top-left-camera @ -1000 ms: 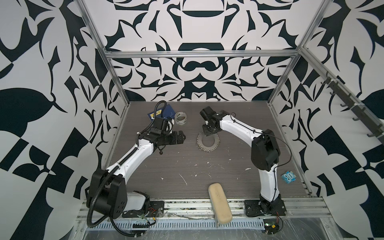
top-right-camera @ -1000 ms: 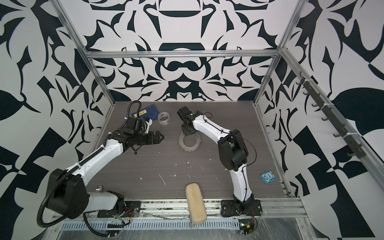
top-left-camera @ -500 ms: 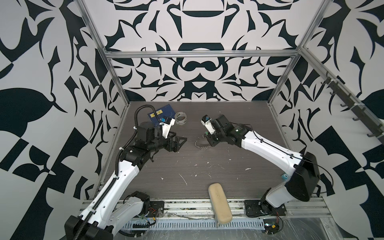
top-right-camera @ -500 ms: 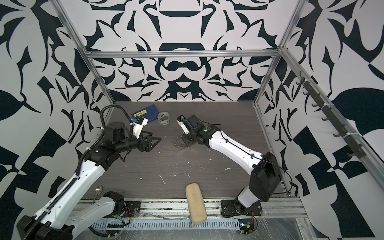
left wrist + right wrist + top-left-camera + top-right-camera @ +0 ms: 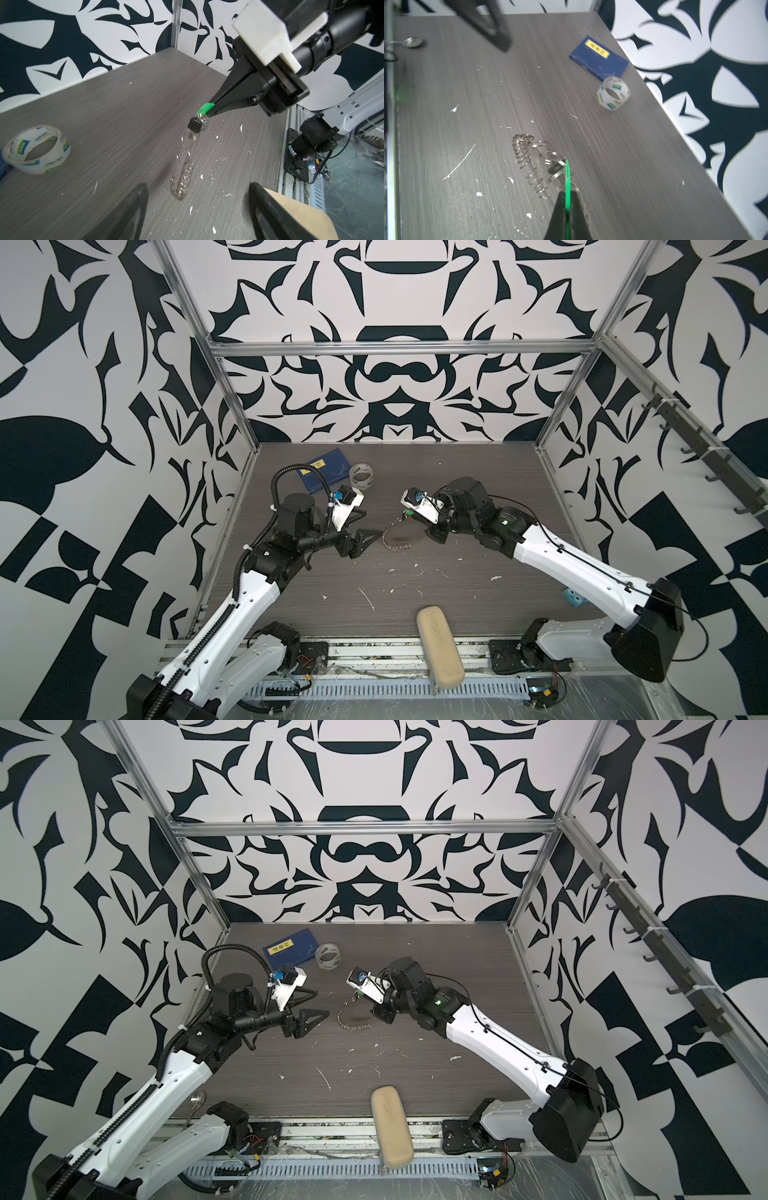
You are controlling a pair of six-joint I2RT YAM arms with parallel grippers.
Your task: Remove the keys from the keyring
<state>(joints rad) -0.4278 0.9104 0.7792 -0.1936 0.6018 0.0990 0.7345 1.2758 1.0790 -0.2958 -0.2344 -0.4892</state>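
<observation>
Keyring (image 5: 185,172) hangs from one green key (image 5: 205,108) in right claw (image 5: 216,105).

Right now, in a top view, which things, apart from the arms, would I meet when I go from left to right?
In order: blue booklet → clear tape roll → keyring → beige case → small light-blue piece.
</observation>
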